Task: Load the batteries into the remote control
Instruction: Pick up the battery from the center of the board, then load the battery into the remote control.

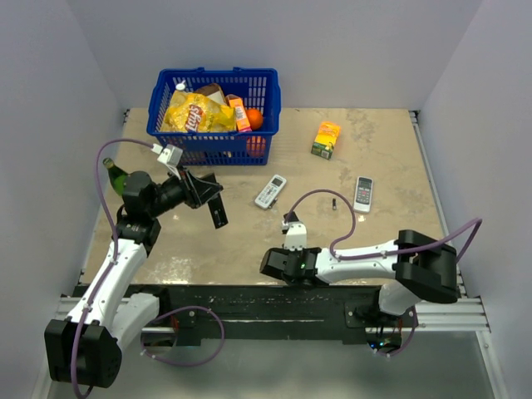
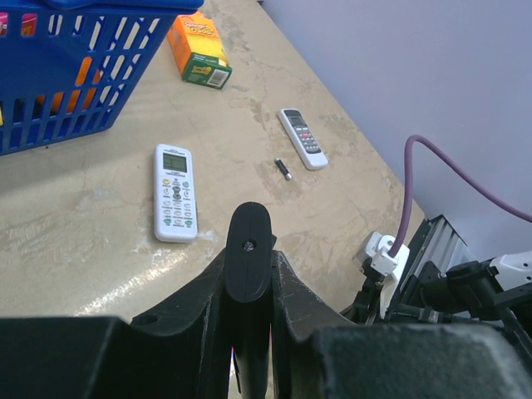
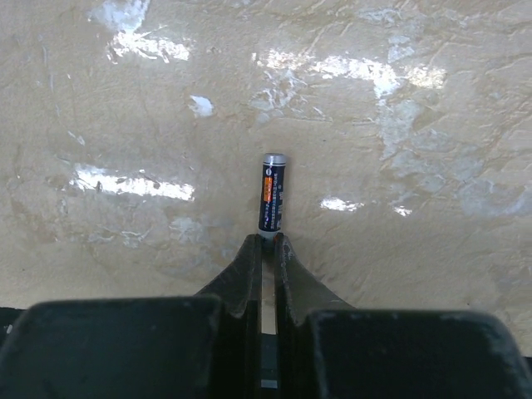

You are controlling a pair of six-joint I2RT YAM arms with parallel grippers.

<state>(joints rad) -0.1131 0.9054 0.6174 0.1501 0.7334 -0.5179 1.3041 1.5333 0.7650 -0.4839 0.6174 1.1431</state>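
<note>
The slim black remote control (image 1: 218,212) is clamped in my left gripper (image 1: 204,193) and held off the table. In the left wrist view its rounded end (image 2: 249,249) sticks up between the shut jaws of the left gripper (image 2: 249,270). My right gripper (image 3: 268,239) is shut on the near end of a dark battery (image 3: 273,193) with an orange label. The battery points away over the tabletop. In the top view the right gripper (image 1: 270,264) is low at the table's front centre. A second battery (image 1: 334,203) (image 2: 283,169) lies loose between the two white remotes.
A white remote with a screen (image 1: 270,191) (image 2: 174,192) and a white remote with grey buttons (image 1: 363,194) (image 2: 302,138) lie mid-table. A blue basket (image 1: 214,150) of groceries stands at the back left, a juice box (image 1: 326,139) at the back right and a green bottle (image 1: 114,174) at the left edge.
</note>
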